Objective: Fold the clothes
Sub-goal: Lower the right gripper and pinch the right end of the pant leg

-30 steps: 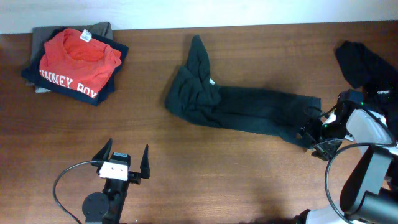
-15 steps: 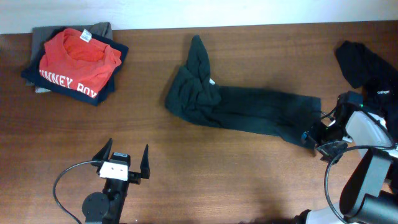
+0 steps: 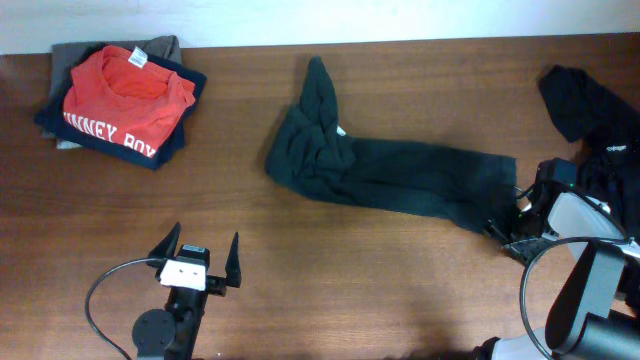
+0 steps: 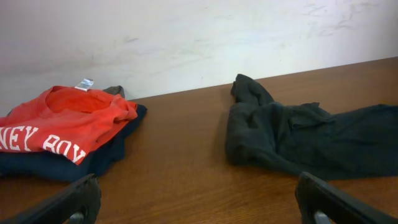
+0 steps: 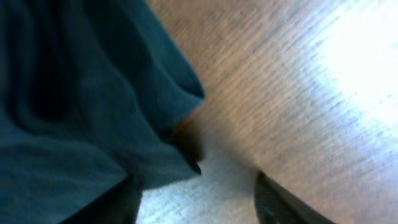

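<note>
Dark garment [image 3: 400, 178]: stretched across mid-table, bunched at its left end.
Your left gripper [image 3: 203, 243]: spread wide, empty, above the table [image 3: 350, 300] at front left.
Your right gripper [image 3: 507, 236]: jaws parted at that garment's right end, hem against one finger, not pinched.
Folded stack [image 3: 125, 100]: far left corner, red shirt on top.

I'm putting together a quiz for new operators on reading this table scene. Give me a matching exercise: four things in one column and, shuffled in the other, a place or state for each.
Things:
1. red T-shirt
2. dark grey-green garment
3. black garment
4. left gripper

Places or states:
A. bunched at the right edge of the table
B. open, empty, near the front edge
C. on top of the folded stack, far left corner
D. stretched out across the middle

Pairs: 1-C, 2-D, 3-A, 4-B
</note>
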### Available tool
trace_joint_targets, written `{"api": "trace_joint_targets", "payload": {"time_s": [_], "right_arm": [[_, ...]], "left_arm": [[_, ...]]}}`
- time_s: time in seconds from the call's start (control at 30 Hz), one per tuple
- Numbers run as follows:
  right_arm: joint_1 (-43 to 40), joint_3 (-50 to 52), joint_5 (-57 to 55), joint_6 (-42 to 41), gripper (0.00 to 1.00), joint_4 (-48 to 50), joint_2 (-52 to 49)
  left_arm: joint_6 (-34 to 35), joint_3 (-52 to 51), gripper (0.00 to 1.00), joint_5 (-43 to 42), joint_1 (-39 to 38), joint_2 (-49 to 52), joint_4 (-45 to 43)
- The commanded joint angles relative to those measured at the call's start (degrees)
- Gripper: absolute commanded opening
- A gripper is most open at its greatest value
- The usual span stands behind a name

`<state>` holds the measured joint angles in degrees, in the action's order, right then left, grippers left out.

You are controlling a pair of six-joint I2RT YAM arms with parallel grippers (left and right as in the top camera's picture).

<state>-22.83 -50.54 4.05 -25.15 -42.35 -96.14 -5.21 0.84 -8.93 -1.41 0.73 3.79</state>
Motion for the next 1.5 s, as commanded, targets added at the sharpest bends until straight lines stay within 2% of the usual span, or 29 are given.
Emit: {"api": "trace_joint_targets", "payload": {"time_s": [0.0, 0.07, 0.17, 0.23, 0.43, 0.63, 1.07, 1.3, 1.47], "right_arm": [[0.3, 0.9, 0.4, -0.5, 0.53, 1.5, 0.1], [0.3, 0.9, 0.5, -0.9, 0.46, 2.0, 0.1], [0.3, 0.9, 0.9, -0.9, 0.24, 2.9, 0.1], [0.3, 0.9, 0.9, -0.9, 0.04, 3.5, 0.1], [0.3, 0.7, 1.9, -0.9, 0.04, 3.5, 0.1], [0.3, -0.9, 3.0, -0.9, 0.04, -1.6, 3.5], [0.3, -6.9, 2.8, -2.2, 0.04, -19.0, 28.9], [0.3, -7.9, 2.6, -2.2, 0.04, -21.7, 40.8], [0.3, -7.9, 3.0, -2.8, 0.04, -24.4, 44.1]], "left_arm": [[-0.9, -0.3, 0.99, 0.4, 0.3, -0.4, 0.1], [-0.9, -0.3, 0.99, 0.4, 0.3, -0.4, 0.1], [-0.9, -0.3, 0.99, 0.4, 0.3, -0.4, 0.1], [-0.9, -0.3, 0.99, 0.4, 0.3, -0.4, 0.1], [-0.9, -0.3, 1.0, 0.4, 0.3, -0.4, 0.1], [-0.9, -0.3, 0.99, 0.4, 0.3, -0.4, 0.1], [-0.9, -0.3, 0.99, 0.4, 0.3, -0.4, 0.1], [-0.9, -0.3, 1.0, 0.4, 0.3, -0.4, 0.1], [-0.4, -0.3, 0.99, -4.5, 0.3, -0.4, -0.3]]}}
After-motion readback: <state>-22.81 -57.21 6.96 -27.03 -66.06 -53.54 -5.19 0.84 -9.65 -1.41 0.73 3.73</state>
